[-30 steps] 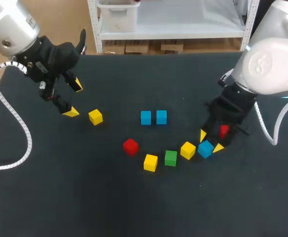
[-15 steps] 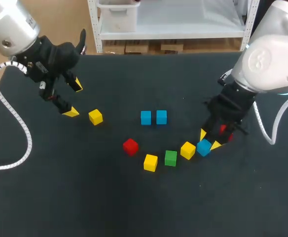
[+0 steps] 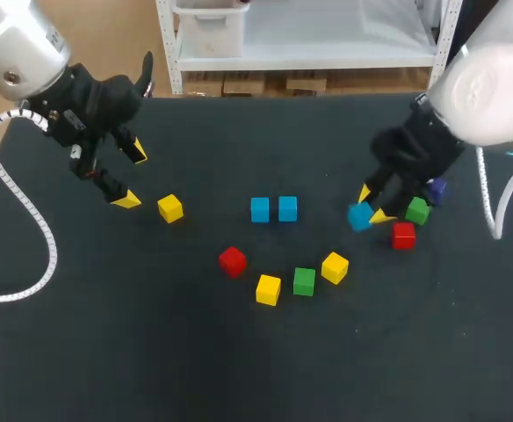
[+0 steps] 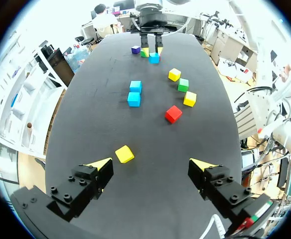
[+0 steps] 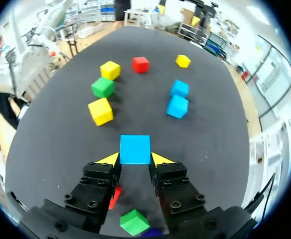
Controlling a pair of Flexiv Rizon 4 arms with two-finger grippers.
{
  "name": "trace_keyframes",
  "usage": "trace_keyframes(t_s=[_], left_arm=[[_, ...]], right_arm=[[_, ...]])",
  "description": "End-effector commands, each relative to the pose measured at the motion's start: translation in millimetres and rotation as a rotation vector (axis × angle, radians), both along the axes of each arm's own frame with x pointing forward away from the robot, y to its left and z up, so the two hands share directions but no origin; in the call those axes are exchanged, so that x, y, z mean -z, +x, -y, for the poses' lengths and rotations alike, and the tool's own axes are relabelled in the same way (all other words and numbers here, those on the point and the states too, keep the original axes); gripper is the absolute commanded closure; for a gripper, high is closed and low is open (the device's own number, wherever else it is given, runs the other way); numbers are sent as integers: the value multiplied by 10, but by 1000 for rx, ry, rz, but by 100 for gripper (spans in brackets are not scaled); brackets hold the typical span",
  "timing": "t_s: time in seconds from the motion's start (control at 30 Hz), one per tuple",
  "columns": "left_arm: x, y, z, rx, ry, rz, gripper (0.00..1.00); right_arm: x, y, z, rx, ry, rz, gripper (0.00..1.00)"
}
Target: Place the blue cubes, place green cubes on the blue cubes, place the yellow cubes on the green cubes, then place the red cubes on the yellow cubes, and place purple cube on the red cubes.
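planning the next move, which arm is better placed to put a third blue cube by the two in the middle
Right, likely. Its jaws are shut on a blue cube, near the blue pair. The left jaws are open and empty, by a lone yellow cube, farther from the pair.

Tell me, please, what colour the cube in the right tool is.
Blue; the cube shows best in the right wrist view.

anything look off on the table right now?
Nothing stands out. The loose coloured cubes sit flat, none tipped, on the black table; the right gripper holds one blue cube squarely between its fingers.
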State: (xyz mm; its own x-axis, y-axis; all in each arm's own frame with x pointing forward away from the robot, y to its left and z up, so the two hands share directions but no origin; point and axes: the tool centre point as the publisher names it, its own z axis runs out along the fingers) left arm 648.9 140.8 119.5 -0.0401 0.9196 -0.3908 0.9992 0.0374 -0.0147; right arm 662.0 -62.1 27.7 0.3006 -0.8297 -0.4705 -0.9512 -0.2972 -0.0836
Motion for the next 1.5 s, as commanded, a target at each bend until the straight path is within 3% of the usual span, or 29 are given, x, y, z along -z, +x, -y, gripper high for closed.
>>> trace_keyframes(t_s=[0.03, 0.23, 0.83, 1.5], left_arm=[[2, 15, -4, 3, 0, -2, 0], [2, 15, -4, 3, 0, -2, 0], [2, 15, -4, 3, 0, -2, 0], [2, 15, -4, 3, 0, -2, 0]], right_arm=[[63, -9, -93, 84, -41, 33, 100], [118, 165, -172, 195, -28, -6, 100], [206, 491, -394, 296, -50, -41, 100], [262, 475, -520, 322, -9, -71, 100]])
